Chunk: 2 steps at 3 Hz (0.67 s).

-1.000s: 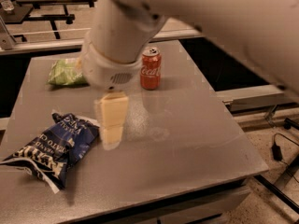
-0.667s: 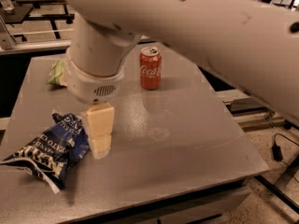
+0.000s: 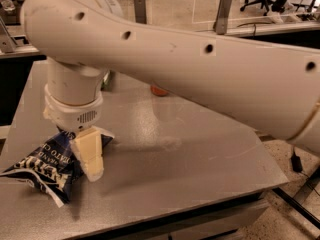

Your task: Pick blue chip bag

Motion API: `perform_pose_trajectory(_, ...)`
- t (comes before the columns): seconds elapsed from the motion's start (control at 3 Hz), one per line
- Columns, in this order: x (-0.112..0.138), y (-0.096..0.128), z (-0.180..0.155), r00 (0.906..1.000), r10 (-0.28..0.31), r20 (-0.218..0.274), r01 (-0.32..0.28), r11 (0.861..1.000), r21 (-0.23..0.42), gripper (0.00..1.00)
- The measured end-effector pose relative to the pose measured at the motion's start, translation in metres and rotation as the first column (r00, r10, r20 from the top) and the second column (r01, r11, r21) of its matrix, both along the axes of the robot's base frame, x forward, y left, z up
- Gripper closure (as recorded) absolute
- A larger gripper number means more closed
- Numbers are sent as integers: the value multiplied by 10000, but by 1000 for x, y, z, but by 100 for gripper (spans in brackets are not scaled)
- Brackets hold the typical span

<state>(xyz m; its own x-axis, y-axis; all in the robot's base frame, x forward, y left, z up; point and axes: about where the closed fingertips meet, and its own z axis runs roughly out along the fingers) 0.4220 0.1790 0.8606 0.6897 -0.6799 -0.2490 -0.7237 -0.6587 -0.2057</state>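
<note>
Since the earlier frame the pincer (image 3: pixel 92 165) has shifted left and lower, from beside the bag to over its right edge. The arm (image 3: pixel 200 69) has swung in too, and it now fills the upper half of the frame from the upper left to the right edge. The can (image 3: pixel 159 90), in full view before, shows now only as 1 small red sliver under the arm, just above the frame's centre.

The pincer hangs from the round white wrist (image 3: pixel 75 101) at the left and points down at the grey surface (image 3: pixel 200 174). It shows as 1 cream block, whose lower end overlaps the bag's right side. It is open, but I cannot tell whether it touches the foil.

The bag (image 3: pixel 42 166) lies crumpled at the lower left of the frame, close to the surface's left edge. It is dark navy with white lettering and white edges. Its upper right corner is visible to the right of the pincer, and its left end tapers to a point.
</note>
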Motion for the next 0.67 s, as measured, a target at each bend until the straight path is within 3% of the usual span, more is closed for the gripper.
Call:
perform_pose_trajectory(0.33,-1,12,-11,9981,589,-191,-593,9980,-233,2)
perform_pose_trajectory(0.67,-4,17,-14,9958,863,-306,-880,9943,-594,25)
